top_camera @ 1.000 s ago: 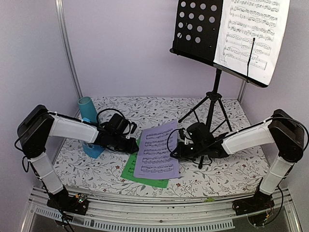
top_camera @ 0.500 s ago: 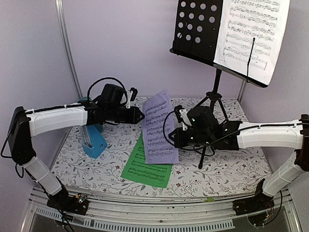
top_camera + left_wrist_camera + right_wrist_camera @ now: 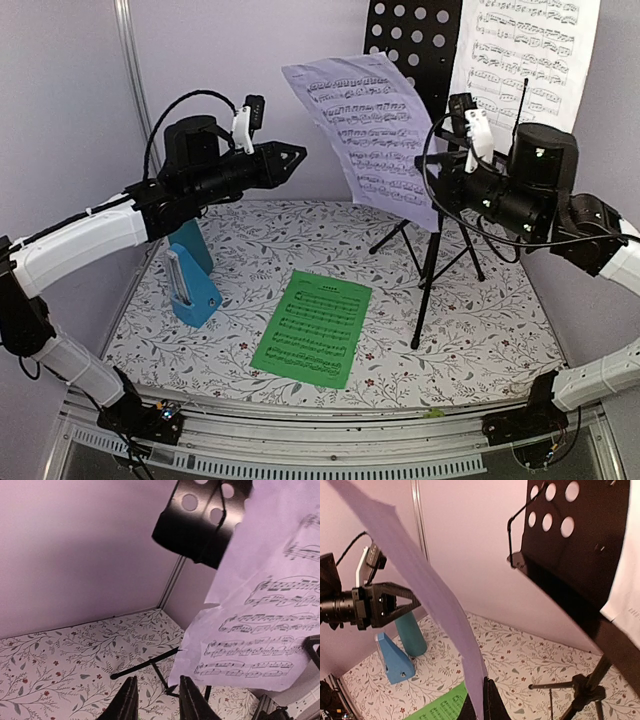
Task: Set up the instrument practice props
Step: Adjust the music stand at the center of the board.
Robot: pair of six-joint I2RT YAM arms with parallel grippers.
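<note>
Right gripper [image 3: 432,168] is pinching the pale music sheet [image 3: 365,130] by its side edge, with the jaws pressed together on the paper. The sheet is hanging in the air, tilted and fanning up and away from this pincer toward the other arm. The right wrist view is showing the paper edge-on, running down into the fingers [image 3: 492,705]. Left gripper [image 3: 297,155] is hovering across the sheet from the right one. Its jaws are a little spread with nothing between them, and it looks apart from the paper. The music stand [image 3: 400,60] is rising just behind the right pincer, and the perforated half nearest it is bare. Another white page [image 3: 520,70] is resting on the half further out. The green sheet [image 3: 312,328] is lying flat on the table well below both pincers. The blue metronome [image 3: 192,285] is standing down under the left arm.

The step in hand is likely seating the raised sheet on the bare half of the desk. Doing it well probably means:
- squaring the tilted sheet to the desk first, then pushing it back flat against the perforations;
- lowering it until the bottom edge is sitting on the lip, since letting go high risks it sliding off;
- steadying the free corner with the left pincer, as the paper is floppy and gripped at one spot only;
- keeping the push light, because the tripod looks easy to tip and the seated page is close by.
</note>
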